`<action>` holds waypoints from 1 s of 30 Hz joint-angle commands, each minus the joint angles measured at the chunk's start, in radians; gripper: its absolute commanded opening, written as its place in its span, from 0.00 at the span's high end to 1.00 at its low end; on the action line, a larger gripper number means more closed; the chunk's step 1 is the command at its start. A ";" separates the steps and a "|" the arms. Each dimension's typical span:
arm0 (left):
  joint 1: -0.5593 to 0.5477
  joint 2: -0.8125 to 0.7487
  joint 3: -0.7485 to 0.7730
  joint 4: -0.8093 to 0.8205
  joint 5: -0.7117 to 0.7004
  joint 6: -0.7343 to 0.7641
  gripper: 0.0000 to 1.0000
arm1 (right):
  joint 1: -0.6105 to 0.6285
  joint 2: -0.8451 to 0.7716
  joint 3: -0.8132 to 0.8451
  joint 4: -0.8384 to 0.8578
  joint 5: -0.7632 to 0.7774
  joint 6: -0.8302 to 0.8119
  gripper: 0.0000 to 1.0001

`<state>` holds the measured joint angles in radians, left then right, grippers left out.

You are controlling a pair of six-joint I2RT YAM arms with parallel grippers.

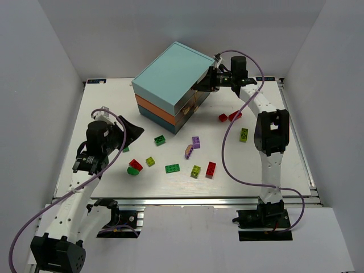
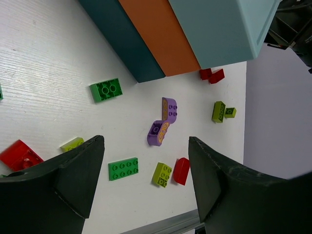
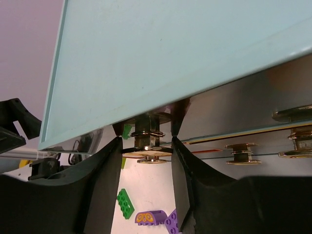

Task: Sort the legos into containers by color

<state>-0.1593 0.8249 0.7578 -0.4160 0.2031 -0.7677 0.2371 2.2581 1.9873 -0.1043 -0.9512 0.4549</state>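
Observation:
The containers are one chest (image 1: 170,79) of stacked drawers: light teal (image 2: 214,34), orange (image 2: 156,34), dark teal (image 2: 122,39). My right gripper (image 1: 206,84) sits at the chest's right front, and in the right wrist view the right gripper (image 3: 146,141) is shut on the brass knob (image 3: 147,152) of the light teal drawer (image 3: 170,58). My left gripper (image 2: 146,141) hangs open and empty above the table. Legos lie loose below it: a green plate (image 2: 123,168), a yellow-green brick (image 2: 162,174), a red one (image 2: 181,170), purple ones (image 2: 158,132).
More bricks are scattered in front of the chest: red ones (image 1: 235,115) near its right corner, a yellow-green one (image 1: 243,135), a green one (image 1: 160,140), a red one (image 1: 135,165). Other brass knobs (image 3: 239,148) line the drawer fronts. White walls enclose the table.

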 commanded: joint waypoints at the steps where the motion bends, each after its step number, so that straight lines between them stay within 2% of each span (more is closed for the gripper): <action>1: -0.002 0.003 -0.021 0.031 -0.039 -0.012 0.21 | 0.002 -0.051 -0.028 0.028 0.011 -0.057 0.64; 10: 0.007 0.059 -0.003 0.014 -0.143 -0.012 0.20 | -0.059 -0.187 -0.241 -0.001 0.000 -0.156 0.64; 20: 0.007 0.201 0.034 0.014 -0.154 0.016 0.15 | -0.114 -0.311 -0.416 -0.029 -0.023 -0.235 0.58; 23: 0.007 0.247 0.052 0.020 -0.162 0.022 0.13 | -0.128 -0.319 -0.424 -0.054 -0.040 -0.271 0.49; 24: 0.007 0.261 0.060 0.023 -0.163 0.024 0.12 | -0.130 -0.321 -0.420 -0.061 -0.050 -0.281 0.38; 26: 0.007 0.302 0.067 0.025 -0.178 0.018 0.12 | -0.130 -0.321 -0.409 -0.084 -0.061 -0.326 0.30; 27: 0.007 0.315 0.078 0.020 -0.186 0.002 0.11 | -0.130 -0.324 -0.406 -0.096 -0.063 -0.337 0.22; 30: 0.007 0.371 0.090 -0.001 -0.255 -0.048 0.11 | -0.131 -0.342 -0.406 -0.136 -0.057 -0.401 0.17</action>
<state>-0.1581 1.1683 0.8070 -0.4076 0.0257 -0.7719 0.1104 1.9717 1.5780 -0.1810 -0.9905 0.1558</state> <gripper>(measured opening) 0.889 0.819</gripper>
